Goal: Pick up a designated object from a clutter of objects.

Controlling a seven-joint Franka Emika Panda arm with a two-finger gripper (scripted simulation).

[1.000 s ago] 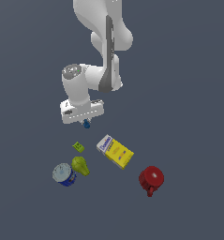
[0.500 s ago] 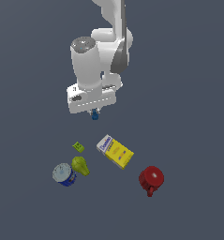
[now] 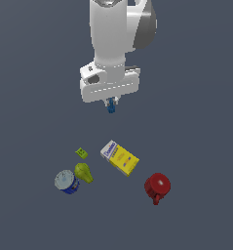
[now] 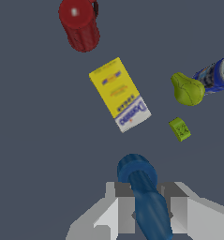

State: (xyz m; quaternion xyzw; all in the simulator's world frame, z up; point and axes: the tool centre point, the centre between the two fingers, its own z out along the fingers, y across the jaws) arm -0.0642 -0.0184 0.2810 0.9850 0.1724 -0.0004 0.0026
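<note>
My gripper hangs high above the surface, shut on the tiny dark-blue drop-like piece, which pokes out below the fingers. In the wrist view the blue piece sits clamped between the two grey fingers. The rest of the clutter lies below: a yellow-and-white box, a red mug, a blue-and-white can, a yellow-green pear-like lump and a tiny green tile.
In the wrist view the box lies at the centre, the red mug beyond it, and the pear lump, can and green tile to one side. The surface is plain dark grey.
The arm has risen steadily and shifted toward the exterior view's right, carrying the blue piece up with it. The other items have not moved.
</note>
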